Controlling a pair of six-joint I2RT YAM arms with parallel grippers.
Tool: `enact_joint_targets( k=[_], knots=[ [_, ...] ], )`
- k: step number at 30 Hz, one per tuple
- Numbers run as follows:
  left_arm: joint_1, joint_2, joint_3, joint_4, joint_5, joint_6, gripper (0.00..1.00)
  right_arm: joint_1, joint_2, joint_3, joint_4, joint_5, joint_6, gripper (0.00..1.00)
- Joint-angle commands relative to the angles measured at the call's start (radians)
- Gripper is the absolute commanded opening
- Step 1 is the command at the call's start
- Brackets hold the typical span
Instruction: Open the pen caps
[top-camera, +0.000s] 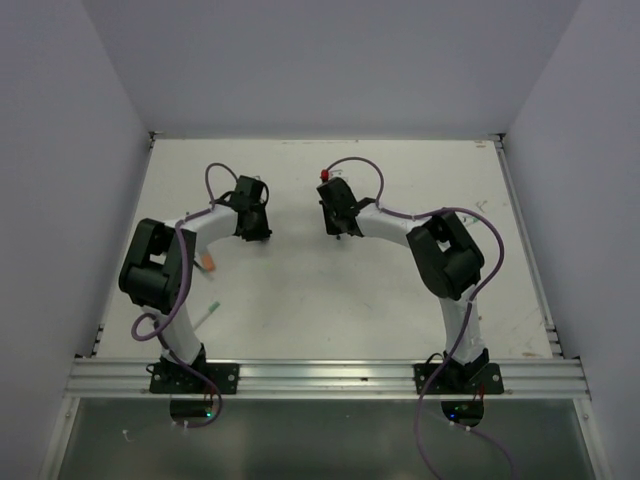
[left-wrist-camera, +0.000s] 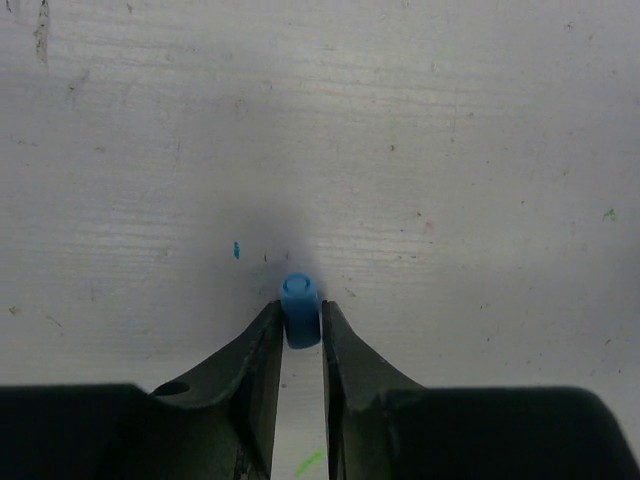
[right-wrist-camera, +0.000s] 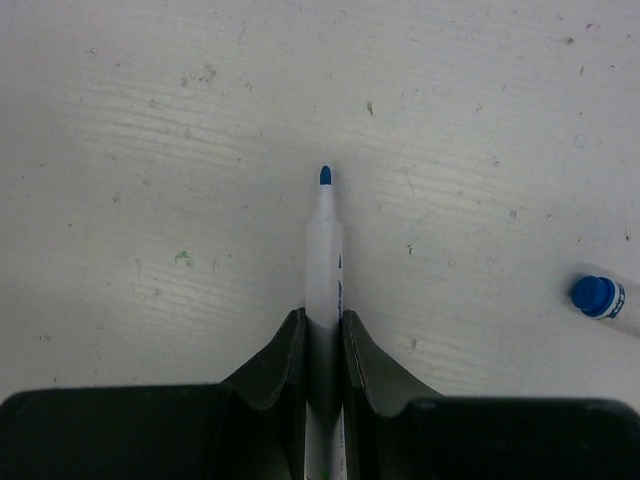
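My left gripper (left-wrist-camera: 300, 318) is shut on a small blue pen cap (left-wrist-camera: 300, 308), which pokes out past the fingertips just above the table. My right gripper (right-wrist-camera: 323, 325) is shut on a whitish pen (right-wrist-camera: 323, 265) with its blue tip bare and pointing away from me. In the top view the left gripper (top-camera: 256, 234) and the right gripper (top-camera: 340, 232) hang tips down, apart, over the middle of the table; the cap and the pen are too small to see there. A second pen (right-wrist-camera: 602, 298) with a blue end lies at the right.
An orange-ended pen (top-camera: 207, 263) and a green-ended pen (top-camera: 213, 311) lie on the white table (top-camera: 320, 300) beside the left arm. A small red thing (top-camera: 324, 175) sits behind the right gripper. Walls close the table at the back and both sides.
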Motion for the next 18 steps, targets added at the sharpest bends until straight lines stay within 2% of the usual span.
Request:
enact_joint_targets(
  k=[1,4,9,18],
  knots=[
    [-0.001,0.008,0.014,-0.003,-0.047,0.013,0.27,-0.002,0.032,0.012,-0.026,-0.043,-0.013,0.13],
    [-0.001,0.005,0.010,-0.001,-0.057,0.007,0.34,-0.002,0.034,0.023,-0.043,-0.042,-0.017,0.17],
    [0.000,-0.010,-0.002,0.000,-0.065,0.005,0.39,-0.002,0.034,0.031,-0.060,-0.043,-0.021,0.24],
    [0.000,-0.144,0.014,-0.049,-0.065,0.007,0.49,-0.002,0.048,0.043,-0.063,-0.049,-0.022,0.38]
  ],
)
